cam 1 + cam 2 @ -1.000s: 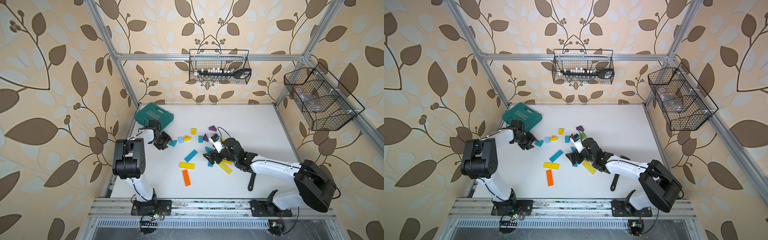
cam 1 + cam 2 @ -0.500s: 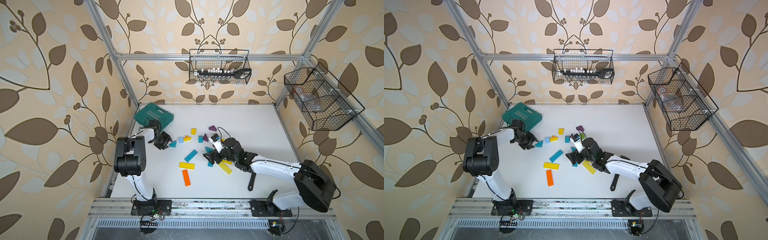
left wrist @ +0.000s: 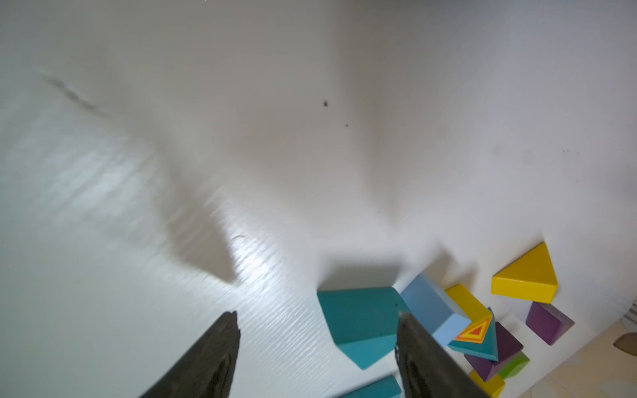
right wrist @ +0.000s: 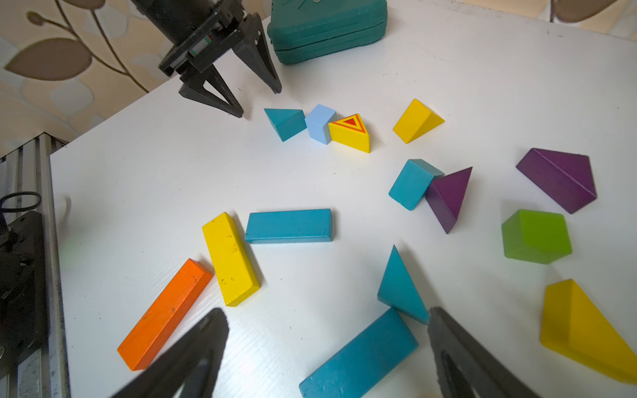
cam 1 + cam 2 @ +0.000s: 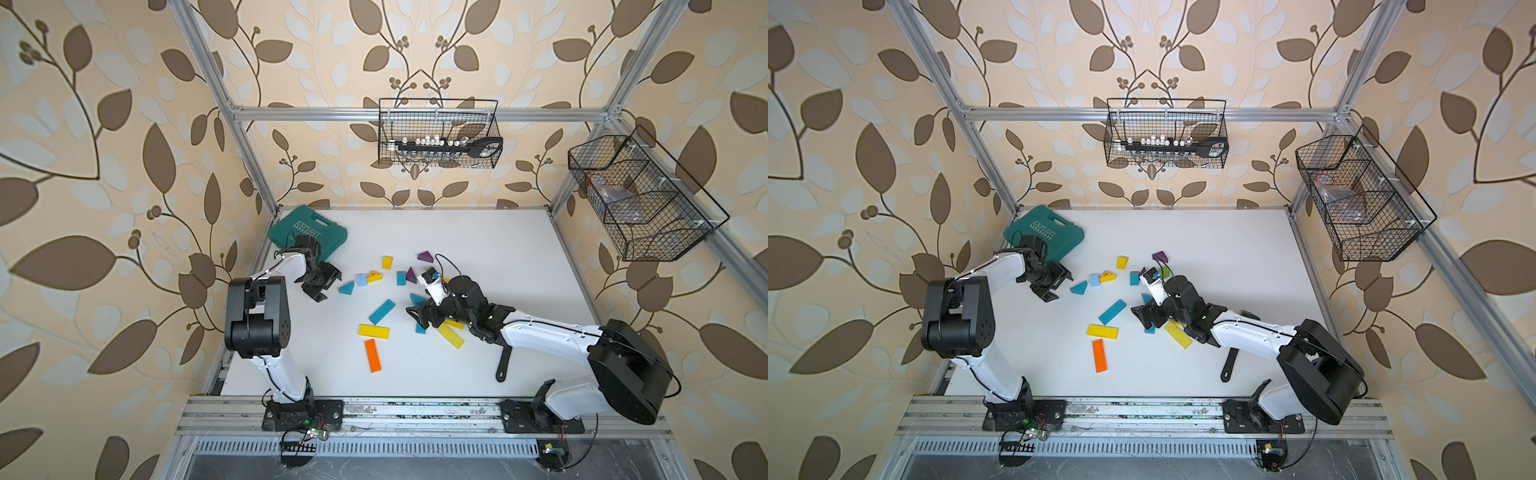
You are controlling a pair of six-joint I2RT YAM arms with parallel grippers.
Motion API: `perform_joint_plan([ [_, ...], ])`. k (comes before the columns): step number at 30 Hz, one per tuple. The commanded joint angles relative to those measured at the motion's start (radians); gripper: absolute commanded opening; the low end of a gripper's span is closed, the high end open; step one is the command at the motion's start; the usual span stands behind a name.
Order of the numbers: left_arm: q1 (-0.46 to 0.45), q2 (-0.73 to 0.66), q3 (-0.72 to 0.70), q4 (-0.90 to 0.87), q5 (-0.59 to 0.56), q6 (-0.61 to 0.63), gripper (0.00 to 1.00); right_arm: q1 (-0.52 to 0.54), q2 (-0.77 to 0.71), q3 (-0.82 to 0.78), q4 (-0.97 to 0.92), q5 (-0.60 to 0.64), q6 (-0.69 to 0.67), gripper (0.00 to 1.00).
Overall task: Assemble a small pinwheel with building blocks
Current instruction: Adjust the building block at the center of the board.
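Take clock positions from the top views, 12 o'clock at the rear wall. Locate the building blocks (image 5: 381, 311) loose on the white counter (image 5: 498, 249) around its centre: small solid matte pieces, lying unassembled. At 10 o'clock of the spread, note three in a touching row: teal wedge (image 4: 285, 122), pale blue cube (image 4: 320, 123), yellow wedge (image 4: 350, 132) marked with a red-and-orange triangle. Toward 12 o'clock find a plain yellow wedge (image 4: 417, 120); near centre, a teal cube (image 4: 412, 184) touching a purple wedge (image 4: 448, 196); at 1 o'clock, a larger purple piece (image 4: 558, 179) and, near it, a green block (image 4: 536, 236). At 7 o'clock find a teal bar (image 4: 289, 225), a yellow bar (image 4: 230, 258) and an orange bar (image 4: 165, 313) close together. Note the left gripper (image 4: 258, 102) just beside the teal wedge at its 9 o'clock, jaws parted with nothing between. Note the right gripper (image 4: 325, 312) at 4 o'clock of the spread, jaws spread wide and gripping nothing, above a second teal bar (image 4: 358, 355) and a second teal wedge (image 4: 400, 286). Note the right arm (image 5: 548, 336) lying over part of a long yellow piece (image 5: 452, 337) in both top views. Elsewhere: teal case (image 5: 309, 232) at the counter's 10 o'clock corner, behind the left gripper; dark tool (image 5: 505, 357) at the counter's 4 o'clock, beside the right arm; rear wire basket (image 5: 386, 133) on the wall at 12 o'clock, side wire basket (image 5: 665, 232) on the wall at 2 o'clock.
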State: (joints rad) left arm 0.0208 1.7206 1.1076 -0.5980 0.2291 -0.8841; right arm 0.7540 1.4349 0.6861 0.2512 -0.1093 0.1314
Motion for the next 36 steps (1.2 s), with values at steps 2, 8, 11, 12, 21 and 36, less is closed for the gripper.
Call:
perform_joint_plan([
  [2, 0.008, -0.102, -0.087, -0.058, -0.051, -0.076, 0.61, -0.003, 0.003, -0.008, 0.002, -0.012, 0.010, 0.92],
  [8, 0.000, -0.113, -0.172, -0.021, -0.002, -0.101, 0.42, -0.002, 0.000, -0.010, 0.003, -0.011, 0.011, 0.92],
  [11, -0.027, -0.088, -0.170, 0.003, 0.024, -0.114, 0.39, -0.003, 0.007, -0.008, 0.006, -0.012, 0.011, 0.92],
  [12, -0.042, -0.077, -0.162, 0.006, 0.028, -0.119, 0.38, -0.003, 0.008, -0.008, 0.006, -0.011, 0.011, 0.92],
  [21, -0.071, 0.024, -0.086, -0.017, -0.014, -0.112, 0.35, -0.003, -0.010, -0.016, 0.000, 0.002, 0.008, 0.92],
  [36, -0.070, 0.102, -0.020, -0.023, -0.032, -0.066, 0.34, -0.003, -0.005, -0.016, 0.002, 0.002, 0.007, 0.92],
])
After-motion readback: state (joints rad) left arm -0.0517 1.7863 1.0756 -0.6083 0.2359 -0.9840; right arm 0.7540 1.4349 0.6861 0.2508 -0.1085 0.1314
